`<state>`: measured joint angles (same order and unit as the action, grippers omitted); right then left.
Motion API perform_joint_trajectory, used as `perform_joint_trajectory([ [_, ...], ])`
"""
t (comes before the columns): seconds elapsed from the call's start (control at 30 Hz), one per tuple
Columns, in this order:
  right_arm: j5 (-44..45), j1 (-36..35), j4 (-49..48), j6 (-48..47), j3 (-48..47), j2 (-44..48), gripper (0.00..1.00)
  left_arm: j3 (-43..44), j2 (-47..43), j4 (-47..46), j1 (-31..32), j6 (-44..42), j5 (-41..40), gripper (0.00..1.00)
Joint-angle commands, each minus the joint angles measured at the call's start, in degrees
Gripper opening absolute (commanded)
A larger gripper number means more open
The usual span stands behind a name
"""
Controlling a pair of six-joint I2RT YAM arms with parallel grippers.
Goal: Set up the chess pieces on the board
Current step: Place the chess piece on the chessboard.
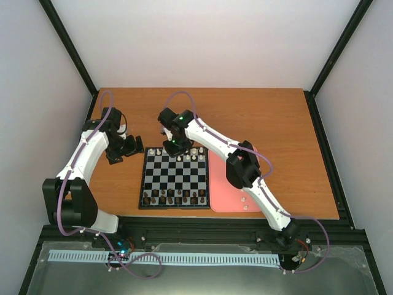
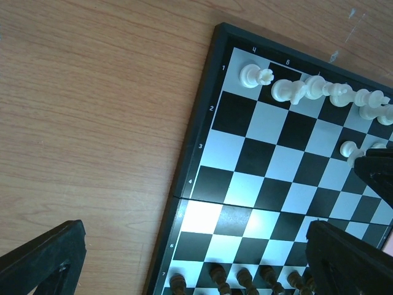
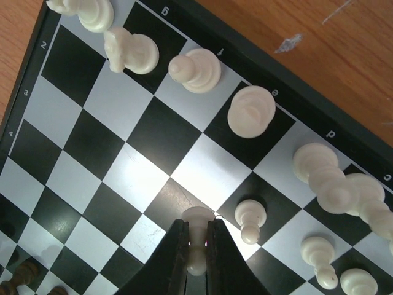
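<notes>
Middle ranks of the board point(image 1: 175, 175) are bare. The far ranks are crowded with white chess pieces point(image 1: 184, 155), the right gripper point(image 1: 174, 148) and its clamped pawn point(image 3: 198, 216) low over them, and the near edge is lined with dark pieces point(image 1: 175, 198). Right arm point(image 1: 242, 163) crosses above the pink tray point(image 1: 221, 184), left gripper point(image 1: 134, 147) hangs spread beside the board's left edge, and the table point(image 1: 276, 123) behind and right is open.

My left arm point(image 1: 83, 153) and right arm point(image 1: 209, 138) are white shells broken by chunky black joints, each on a black base. A mauve cable point(image 1: 59, 206) loops along each arm. Small green lights point(image 1: 182, 118) glow near my right wrist. My fingers point(image 3: 169, 267) are matte black, tapering wedges.
</notes>
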<state>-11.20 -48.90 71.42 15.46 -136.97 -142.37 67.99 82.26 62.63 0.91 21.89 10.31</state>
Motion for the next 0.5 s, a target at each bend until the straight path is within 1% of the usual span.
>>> perform_joint_trajectory([
  [0.0, -1.4, -0.9, 0.9, -0.5, -3.0, -2.0, 0.03, 0.0, -0.6, -0.8, 0.1, 0.4, 0.9, 1.00],
  [0.47, -1.7, -1.1, 0.9, -0.7, -5.3, -4.8, 0.04, -0.5, -1.3, -0.8, 0.1, 0.3, 1.0, 1.00],
])
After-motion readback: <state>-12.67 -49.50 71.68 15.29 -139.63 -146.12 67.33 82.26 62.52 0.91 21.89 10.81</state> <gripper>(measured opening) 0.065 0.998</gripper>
